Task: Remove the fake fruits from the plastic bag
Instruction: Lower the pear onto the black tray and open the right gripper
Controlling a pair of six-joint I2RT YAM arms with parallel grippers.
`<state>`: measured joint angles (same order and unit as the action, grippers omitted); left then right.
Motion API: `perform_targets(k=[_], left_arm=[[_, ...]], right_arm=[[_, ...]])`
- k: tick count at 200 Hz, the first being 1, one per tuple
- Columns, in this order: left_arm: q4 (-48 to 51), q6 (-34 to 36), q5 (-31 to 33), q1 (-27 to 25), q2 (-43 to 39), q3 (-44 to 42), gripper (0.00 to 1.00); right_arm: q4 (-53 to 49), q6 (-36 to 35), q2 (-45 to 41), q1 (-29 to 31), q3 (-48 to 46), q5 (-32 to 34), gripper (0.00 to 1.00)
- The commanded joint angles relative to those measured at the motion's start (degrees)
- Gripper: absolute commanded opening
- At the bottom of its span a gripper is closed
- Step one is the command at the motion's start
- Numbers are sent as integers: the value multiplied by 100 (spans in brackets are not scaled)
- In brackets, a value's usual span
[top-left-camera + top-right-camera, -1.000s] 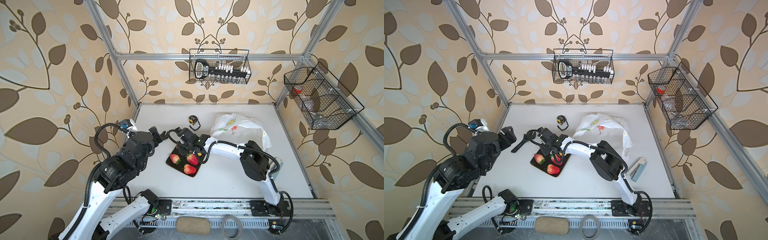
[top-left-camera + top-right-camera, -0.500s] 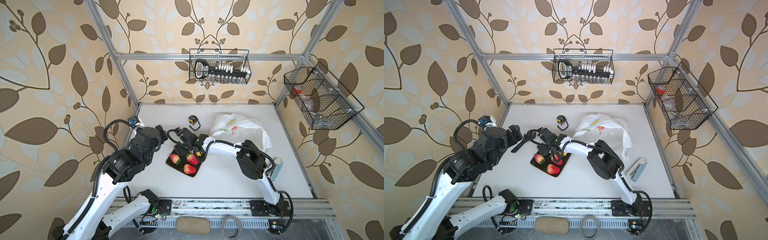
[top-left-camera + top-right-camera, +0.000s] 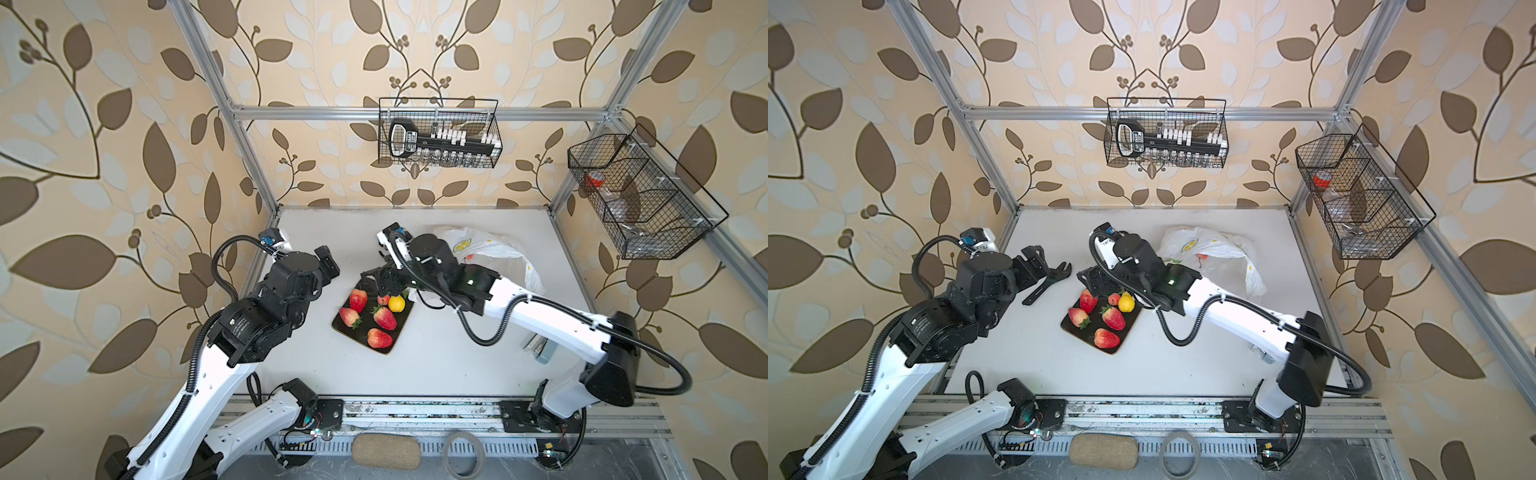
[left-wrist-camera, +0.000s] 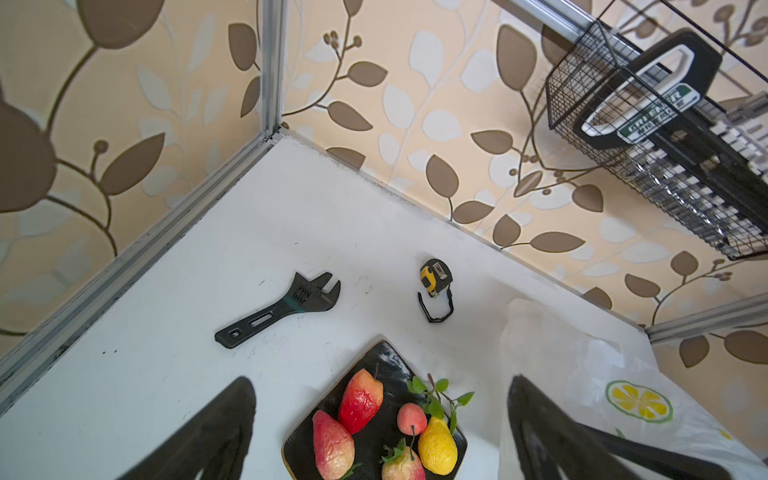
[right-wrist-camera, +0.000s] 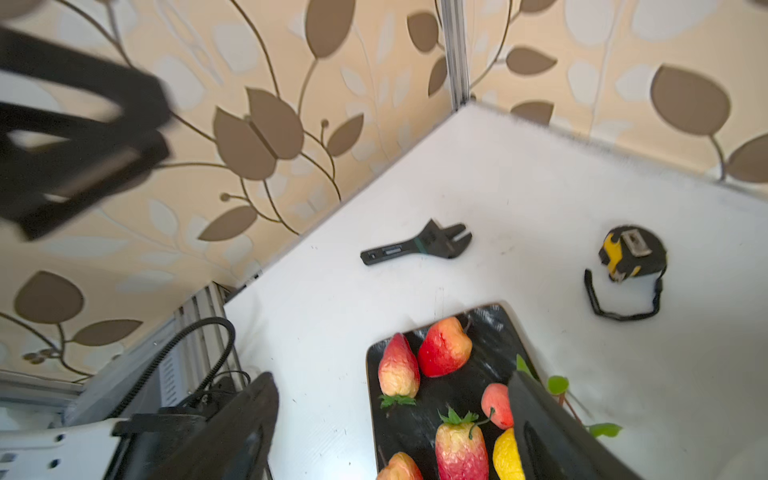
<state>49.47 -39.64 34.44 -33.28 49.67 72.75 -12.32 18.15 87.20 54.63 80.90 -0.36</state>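
Six fruits (image 3: 384,318) are shown laid on a tray (image 4: 384,357); a red fruit (image 3: 1202,257) is glimpsed inside the bag (image 3: 498,249) behind. The left gripper (image 4: 380,381) and right gripper (image 5: 390,380) are held wide apart, empty, near the tray.

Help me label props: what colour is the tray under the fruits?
The tray is glossy black; the right wrist view shows it best.

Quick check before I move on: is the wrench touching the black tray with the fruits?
Apart. The left wrist view shows bare white table between the wrench and the corner of the black tray; the right wrist view shows the same gap.
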Motion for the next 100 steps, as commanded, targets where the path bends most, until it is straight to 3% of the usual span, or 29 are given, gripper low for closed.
perform_targets(k=[1,44,100], left_arm=[[-647,473,-665,25,171,-164,94],[-1961,1362,-2983,28,584,-578,94],[-2808,2229,-5568,29,1540,-1185,94]], right_arm=[[-80,-106,-688,3,-460,273,86],[-753,198,-2312,-232,-1931,1650,82],[-1646,1288,-3483,-489,-3053,2231,80]])
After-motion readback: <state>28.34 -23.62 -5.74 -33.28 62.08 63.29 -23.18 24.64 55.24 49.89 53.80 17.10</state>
